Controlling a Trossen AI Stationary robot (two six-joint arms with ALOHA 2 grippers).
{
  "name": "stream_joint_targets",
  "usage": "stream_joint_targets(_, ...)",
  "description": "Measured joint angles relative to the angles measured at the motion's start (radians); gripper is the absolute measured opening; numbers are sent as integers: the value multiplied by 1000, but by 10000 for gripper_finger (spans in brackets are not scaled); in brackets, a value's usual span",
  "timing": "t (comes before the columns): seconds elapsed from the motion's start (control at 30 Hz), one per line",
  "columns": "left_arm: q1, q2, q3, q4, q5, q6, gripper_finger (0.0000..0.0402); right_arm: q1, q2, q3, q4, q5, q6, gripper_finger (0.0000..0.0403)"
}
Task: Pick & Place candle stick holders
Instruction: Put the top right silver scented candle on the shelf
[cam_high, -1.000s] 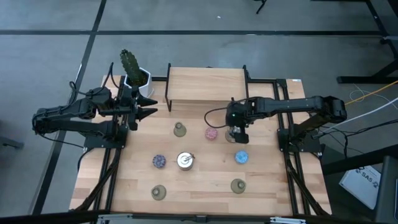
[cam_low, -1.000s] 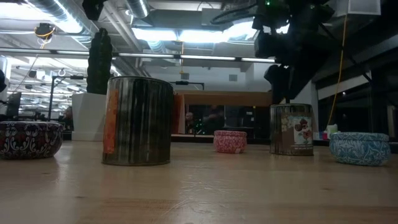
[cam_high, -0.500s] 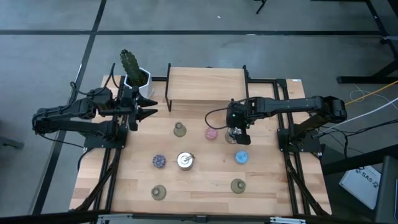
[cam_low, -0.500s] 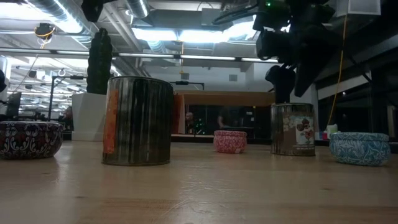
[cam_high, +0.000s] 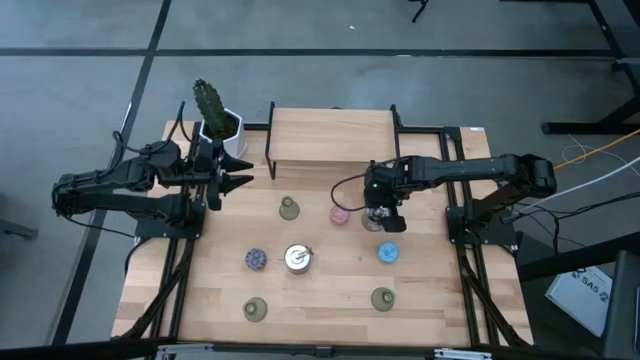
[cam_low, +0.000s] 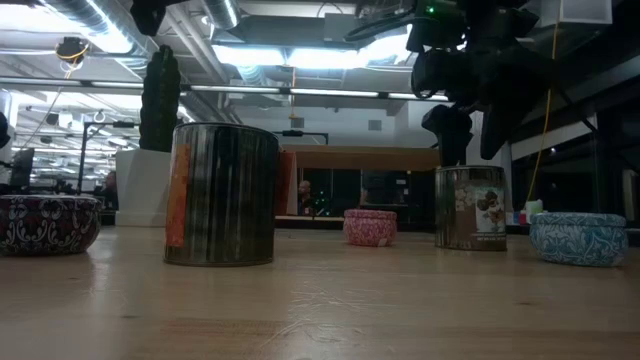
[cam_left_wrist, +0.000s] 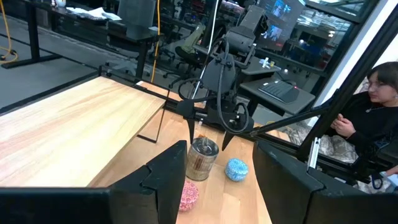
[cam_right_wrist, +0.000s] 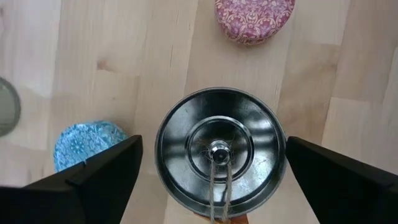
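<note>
Right tool (cam_high: 378, 214) has shifted slightly, jaws wide around the silver cup (cam_right_wrist: 220, 150); off-centre closing could tip it onto the pink holder (cam_right_wrist: 254, 18). Left tool (cam_high: 240, 170) waits half-open.

On my wooden table (cam_high: 330, 275) sit three green holders (cam_high: 289, 209), a pink one (cam_high: 340, 214), a blue one (cam_high: 388, 253), a dark speckled one (cam_high: 256, 259), two shiny cups (cam_high: 298, 258) and a cactus pot (cam_high: 216, 128).

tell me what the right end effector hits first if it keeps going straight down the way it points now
Most likely the shiny silvery cup standing directly under it. The right end effector points straight down with its fingers open on either side of the cup's rim, so the cup, then the table, looks first in line.
</note>
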Motion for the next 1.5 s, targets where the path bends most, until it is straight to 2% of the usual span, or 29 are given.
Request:
stream_joint_targets(0.5, 0, 0, 0, 1, 0, 0, 181, 0, 108, -3, -24, 32, -78, 400)
stream_joint_targets(1.5, 0, 0, 0, -1, 0, -10, 181, 0, 109, -3, -18, 56, -77, 388)
